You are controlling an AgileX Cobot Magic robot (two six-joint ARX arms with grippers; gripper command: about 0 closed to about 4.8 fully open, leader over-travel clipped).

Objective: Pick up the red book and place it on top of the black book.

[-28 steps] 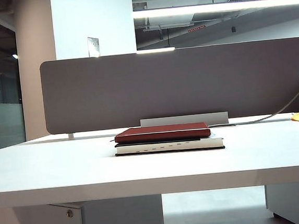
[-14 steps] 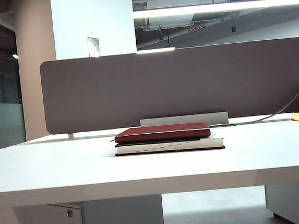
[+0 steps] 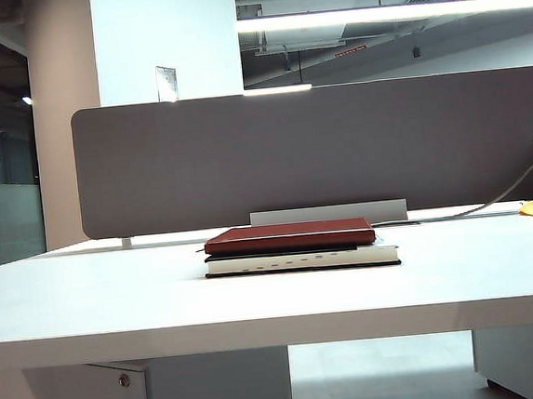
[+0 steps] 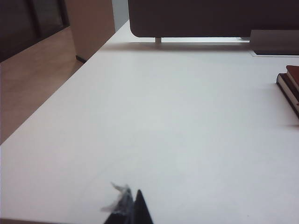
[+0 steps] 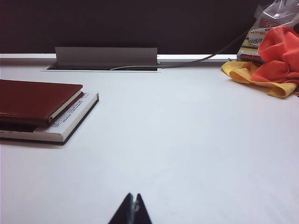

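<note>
The red book [image 5: 35,100] lies flat on the black book [image 5: 65,126], so the placement looks complete. Both sit well ahead of the closed, empty right gripper [image 5: 133,207] and off to one side of the closed left gripper [image 4: 133,207]. Their long axes run along the divider.

The left gripper [image 4: 132,205] was closed, its fingers [image 4: 140,207] pressed together with no gap, hovering low over the near edge of the worktop [image 4: 163,130]. The right gripper [image 5: 133,210] was likewise closed and empty, fingers [image 5: 139,211] touching. Neither arm appeared in the exterior view.
</note>
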